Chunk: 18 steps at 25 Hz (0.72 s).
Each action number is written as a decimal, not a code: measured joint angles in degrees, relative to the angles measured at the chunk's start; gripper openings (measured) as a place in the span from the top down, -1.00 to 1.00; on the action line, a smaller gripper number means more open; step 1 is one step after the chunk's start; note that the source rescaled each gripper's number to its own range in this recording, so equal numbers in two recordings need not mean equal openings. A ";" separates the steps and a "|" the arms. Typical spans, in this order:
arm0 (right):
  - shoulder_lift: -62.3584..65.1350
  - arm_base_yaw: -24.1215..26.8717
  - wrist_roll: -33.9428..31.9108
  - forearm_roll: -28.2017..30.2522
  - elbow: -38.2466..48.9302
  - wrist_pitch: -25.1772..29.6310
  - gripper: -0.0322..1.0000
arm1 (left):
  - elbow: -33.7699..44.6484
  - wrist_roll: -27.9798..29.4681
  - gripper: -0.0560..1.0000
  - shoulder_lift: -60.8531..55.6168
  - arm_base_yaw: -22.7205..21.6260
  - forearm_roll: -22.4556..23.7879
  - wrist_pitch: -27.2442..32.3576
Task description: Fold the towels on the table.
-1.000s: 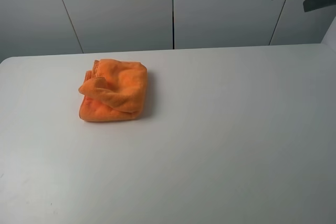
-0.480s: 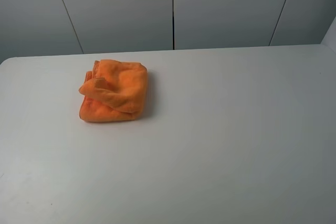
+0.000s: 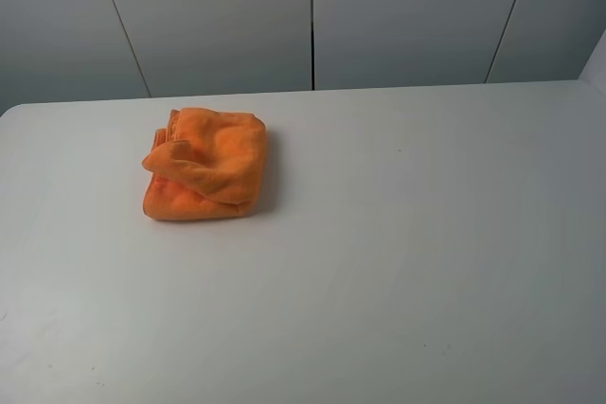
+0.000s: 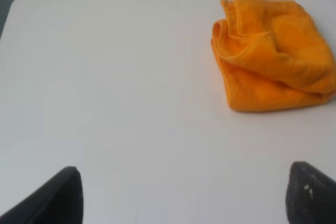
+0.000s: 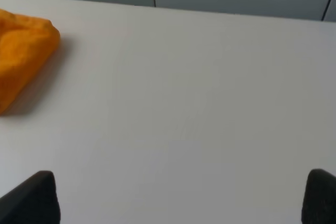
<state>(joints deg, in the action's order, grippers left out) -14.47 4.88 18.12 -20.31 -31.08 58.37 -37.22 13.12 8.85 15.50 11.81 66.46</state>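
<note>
The orange towel (image 3: 204, 165) lies folded into a small thick bundle on the white table (image 3: 398, 234), at the back left. It also shows in the left wrist view (image 4: 273, 53) and at the edge of the right wrist view (image 5: 23, 59). Its label is hidden. Neither arm shows in the exterior view. My left gripper (image 4: 184, 200) is open and empty, well back from the towel, with its dark fingertips (image 4: 55, 198) wide apart. My right gripper (image 5: 178, 198) is open and empty, far to the right of the towel.
Grey wall panels (image 3: 312, 16) stand behind the table's far edge. The table's rounded back-left corner (image 4: 21, 1) shows in the left wrist view.
The dark gripper parts seen at the top right of the exterior view one second ago have gone out of view. The towel has not moved.
</note>
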 joint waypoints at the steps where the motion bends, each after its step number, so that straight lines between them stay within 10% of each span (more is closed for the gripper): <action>1: 0.53 -0.46 -0.70 0.59 0.14 1.14 -1.00 | 0.80 0.00 -1.00 -1.18 0.00 0.00 0.00; 18: 3.20 -1.96 -1.82 4.87 0.42 6.87 -1.00 | 7.05 -0.21 -1.00 -7.96 0.00 1.30 -2.26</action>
<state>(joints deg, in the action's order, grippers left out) -11.27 2.92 16.30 -15.44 -30.66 65.24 -30.17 12.91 0.89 15.50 13.11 64.20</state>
